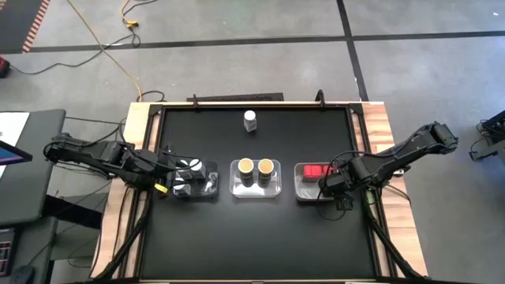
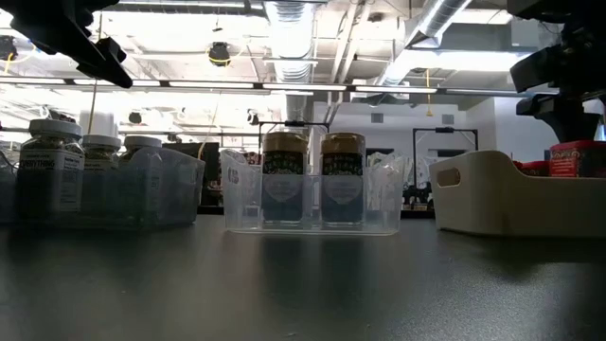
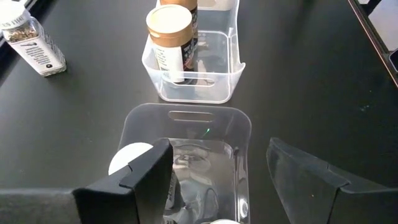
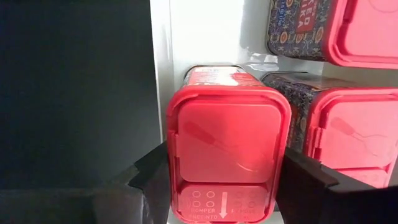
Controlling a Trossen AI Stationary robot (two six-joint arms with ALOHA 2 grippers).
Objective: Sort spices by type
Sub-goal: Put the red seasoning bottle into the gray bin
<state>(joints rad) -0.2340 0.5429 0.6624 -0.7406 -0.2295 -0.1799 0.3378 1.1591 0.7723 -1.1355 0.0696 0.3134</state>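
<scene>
From my remote station I saw three trays in a row across the black bench (image 1: 260, 237), and I took the middle clear tray (image 1: 256, 188) as my landmark. It held two jars with tan-orange round tops (image 1: 245, 166), standing upright side by side and seen as a pair in the low view (image 2: 284, 177). To the left of that tray, the left clear tray (image 1: 195, 189) held jars with white caps (image 1: 189, 166); the left gripper (image 3: 217, 180) hovered just above its near end, its fingers (image 3: 149, 177) set moderately apart and holding nothing, one white cap (image 3: 127, 157) showing beside a finger. To the right of the middle tray stood a white bin (image 1: 306, 192) with red rectangular packets (image 1: 316, 170) inside. There the right gripper (image 4: 225, 171) sat in the bin, its fingers (image 4: 152, 174) part open around one red packet (image 4: 227, 149), with further red packets (image 4: 354, 134) packed just beside it. One more white-capped jar (image 1: 250, 120) stood alone on the bench, well beyond the middle tray toward the far edge; the left wrist view showed it as a clear jar of dark spice (image 3: 28, 37), off to one side of the middle tray (image 3: 211, 87).
</scene>
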